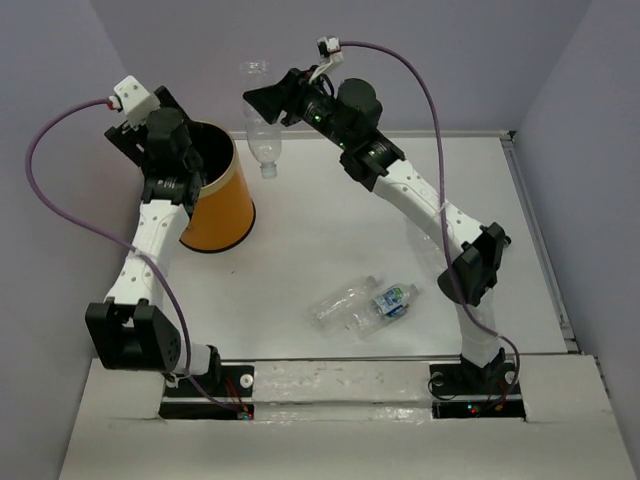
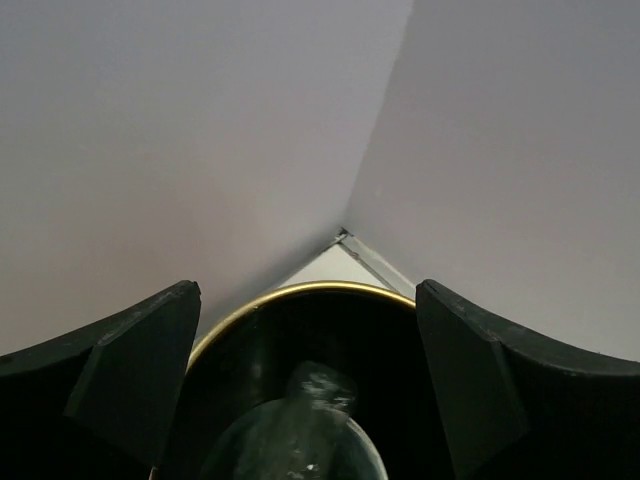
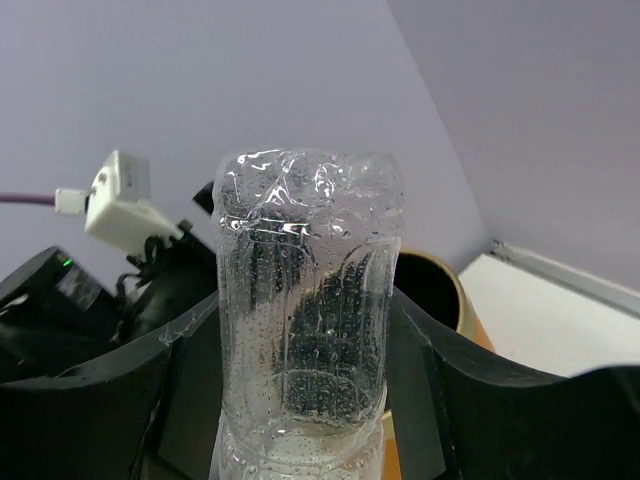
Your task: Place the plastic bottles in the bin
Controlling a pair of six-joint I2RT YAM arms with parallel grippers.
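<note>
Lilac walls (image 1: 60, 60) enclose the white worktop (image 1: 330, 250); left gripper (image 2: 305, 300) gapes above the far-left bin (image 1: 222, 205), right gripper (image 1: 258, 100) clamps a clear bottle (image 1: 264, 145).

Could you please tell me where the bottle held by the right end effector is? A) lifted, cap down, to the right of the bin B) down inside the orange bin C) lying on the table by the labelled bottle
A: the right end effector grips a clear bottle that hangs cap-down, outside and to the right of the bin.
</note>
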